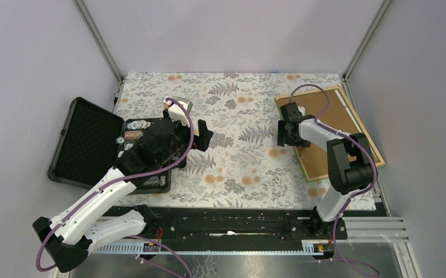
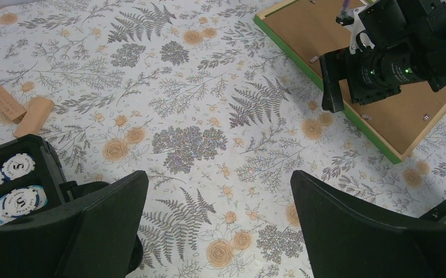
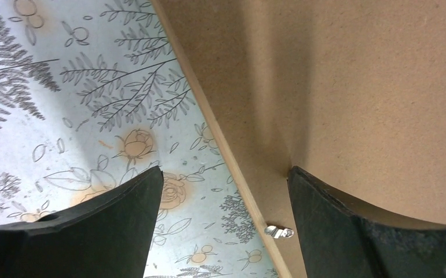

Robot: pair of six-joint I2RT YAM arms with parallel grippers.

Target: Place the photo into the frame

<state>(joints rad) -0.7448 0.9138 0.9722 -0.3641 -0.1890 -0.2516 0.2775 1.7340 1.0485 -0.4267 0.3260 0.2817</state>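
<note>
Two black end effectors are showing above a counter [image 1: 238, 168] covered by a grey fern-and-orange-flower patterned cloth. Starting at the left, we are seeing an open black hard case [image 1: 87, 145] lying at the counter's left edge. Its lid is folded out to the left and its tray is holding white round poker chips [image 2: 19, 167] with coloured rims. The left arm is reaching across that case. Just to the right of it, the left end effector [image 1: 202, 134] is hanging over bare cloth. In its wrist view the left end effector [image 2: 216, 185] is standing spread wide, with only the floral pattern between its fingers. Beyond the case, that view is also showing two small tan wooden blocks [image 2: 32, 116] lying close together on the cloth.

Moving right across the open middle of the counter, we are coming to the thin rectangular picture frame [image 1: 299, 159]. It is lying flat and face down near the right edge, turned at an angle. Its green front edge [image 2: 377, 136] is resting against the cloth and its light wood rim [image 3: 220, 145] is facing up. A plain brown backing board [image 1: 331, 113] is filling it, with small metal tabs [image 3: 278, 231] along the inner edge.

The right end effector [image 1: 282, 133] is sitting low over the frame's left side. In its wrist view the right end effector [image 3: 220, 179] is spread apart and gripping nothing, straddling the rim. One finger is over the cloth and the other is over the board. We cannot tell whether either finger is touching.
</note>
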